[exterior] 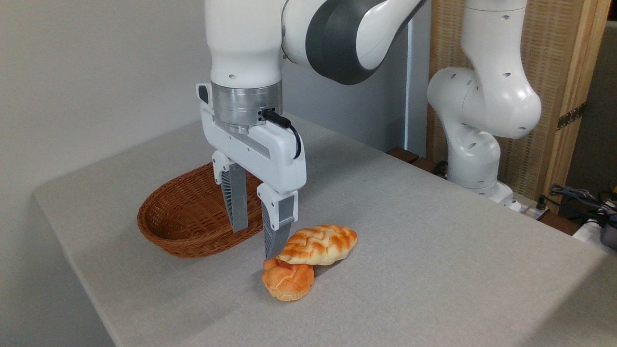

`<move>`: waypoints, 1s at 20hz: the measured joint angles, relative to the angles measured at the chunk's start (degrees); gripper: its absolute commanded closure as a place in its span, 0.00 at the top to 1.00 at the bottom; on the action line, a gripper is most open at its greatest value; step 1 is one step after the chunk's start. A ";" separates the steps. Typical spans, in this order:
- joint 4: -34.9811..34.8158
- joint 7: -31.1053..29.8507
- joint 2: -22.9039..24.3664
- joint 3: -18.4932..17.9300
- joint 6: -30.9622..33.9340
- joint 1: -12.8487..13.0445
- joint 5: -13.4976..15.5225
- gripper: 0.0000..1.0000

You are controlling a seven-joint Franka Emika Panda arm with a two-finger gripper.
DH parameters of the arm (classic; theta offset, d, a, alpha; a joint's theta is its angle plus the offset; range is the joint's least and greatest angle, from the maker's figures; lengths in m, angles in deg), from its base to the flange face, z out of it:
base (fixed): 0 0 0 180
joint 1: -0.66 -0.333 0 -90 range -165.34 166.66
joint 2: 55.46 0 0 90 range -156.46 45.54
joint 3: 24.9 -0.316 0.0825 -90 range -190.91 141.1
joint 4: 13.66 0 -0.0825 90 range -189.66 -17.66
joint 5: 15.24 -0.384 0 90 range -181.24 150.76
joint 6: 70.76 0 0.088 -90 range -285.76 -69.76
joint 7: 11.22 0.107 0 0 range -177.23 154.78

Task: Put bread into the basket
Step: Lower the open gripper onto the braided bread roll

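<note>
While vertical, end effector (256, 241) spread, beside bread (319, 245).

The basket (181, 219) is rough reddish-brown woven wicker, the braided bread (319, 245) and knotted bun (288, 282) look glossy and smooth, and the table (434, 250) wears matt grey cloth.

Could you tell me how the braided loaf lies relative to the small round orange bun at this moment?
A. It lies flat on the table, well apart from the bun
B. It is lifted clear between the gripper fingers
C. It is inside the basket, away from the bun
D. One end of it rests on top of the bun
D: the left end of the braided loaf overlaps and sits on the round orange bun, both on the table outside the wicker basket, with the open gripper just beside them.
</note>
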 measured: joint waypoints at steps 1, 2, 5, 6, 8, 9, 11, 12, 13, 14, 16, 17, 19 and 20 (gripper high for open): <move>0.02 0.00 0.00 0.00 -0.02 0.00 0.00 1.00; 0.00 0.00 0.00 0.00 0.81 0.00 0.00 1.00; -0.16 0.00 -0.02 0.00 3.83 0.00 0.00 1.00; -0.17 0.00 -0.02 0.00 4.45 0.00 0.00 1.00; -0.19 0.00 -0.02 0.00 5.55 0.00 0.00 1.00; -0.21 0.00 -0.03 0.00 6.26 0.00 0.00 1.00; -0.35 0.00 -0.04 0.00 8.39 0.00 0.00 1.00; -0.50 0.00 -0.04 0.00 9.20 0.00 0.00 1.00; -0.78 0.05 -0.05 0.00 9.65 0.00 0.00 1.00; -1.21 0.09 -0.06 0.00 9.87 0.00 0.00 1.00; -2.17 0.16 -0.09 0.00 9.91 0.00 0.00 1.00; -2.73 0.24 -0.11 0.00 9.92 0.00 -0.01 1.00; -3.92 0.89 -0.22 0.00 9.93 0.00 -0.02 1.00; -4.52 1.49 -0.27 0.00 9.93 0.00 -0.02 1.00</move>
